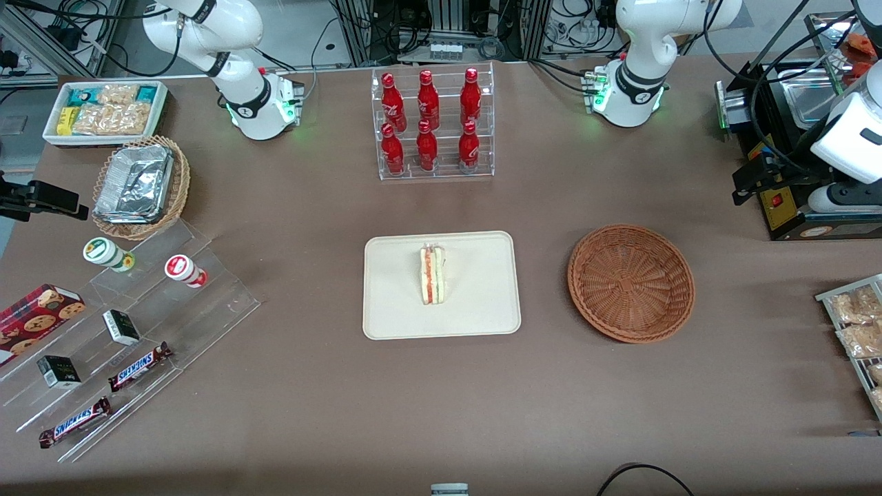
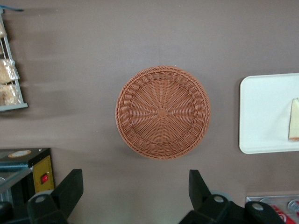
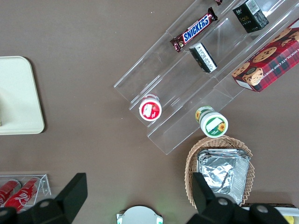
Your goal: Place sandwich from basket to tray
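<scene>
The sandwich (image 1: pixel 433 274) stands on its edge on the cream tray (image 1: pixel 393 289) in the middle of the table, with its red and green filling facing up. The reddish-brown woven basket (image 1: pixel 630 282) sits beside the tray toward the working arm's end and holds nothing. In the left wrist view my gripper (image 2: pixel 135 191) hovers high above the bare table next to the basket (image 2: pixel 162 112), open, with nothing between its black fingers (image 2: pixel 70 186). The tray's rim (image 2: pixel 261 112) and a slice of the sandwich (image 2: pixel 294 119) also show there.
A clear rack of red bottles (image 1: pixel 433 124) stands farther from the front camera than the tray. A black machine (image 1: pixel 792 179) and a wire rack of snack packs (image 1: pixel 858 324) flank the basket at the working arm's end. Clear stepped shelves (image 1: pixel 138 331) and a foil-filled tan basket (image 1: pixel 141 186) lie toward the parked arm's end.
</scene>
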### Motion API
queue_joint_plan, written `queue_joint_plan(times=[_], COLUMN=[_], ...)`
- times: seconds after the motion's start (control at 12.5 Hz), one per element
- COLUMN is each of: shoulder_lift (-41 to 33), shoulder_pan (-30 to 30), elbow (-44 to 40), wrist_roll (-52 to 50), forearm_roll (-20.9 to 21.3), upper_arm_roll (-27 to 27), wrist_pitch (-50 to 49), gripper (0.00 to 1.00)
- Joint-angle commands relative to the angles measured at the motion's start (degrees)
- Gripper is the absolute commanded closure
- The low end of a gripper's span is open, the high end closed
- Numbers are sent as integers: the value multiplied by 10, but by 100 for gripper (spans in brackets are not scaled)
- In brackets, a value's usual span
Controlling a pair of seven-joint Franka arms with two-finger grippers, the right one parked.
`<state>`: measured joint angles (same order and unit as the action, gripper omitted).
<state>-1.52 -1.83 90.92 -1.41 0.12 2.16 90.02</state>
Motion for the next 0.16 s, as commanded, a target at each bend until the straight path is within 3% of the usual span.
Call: queue_joint_plan(times=[0.0,0.08], shoulder_lift=[2,2], shoulder_pan=[16,16], elbow=[-5,-5], wrist_roll=[25,20], forearm_roll=[6,6], upper_arm_roll=[5,6], wrist_pitch=[-5,-5], gripper=[0,0])
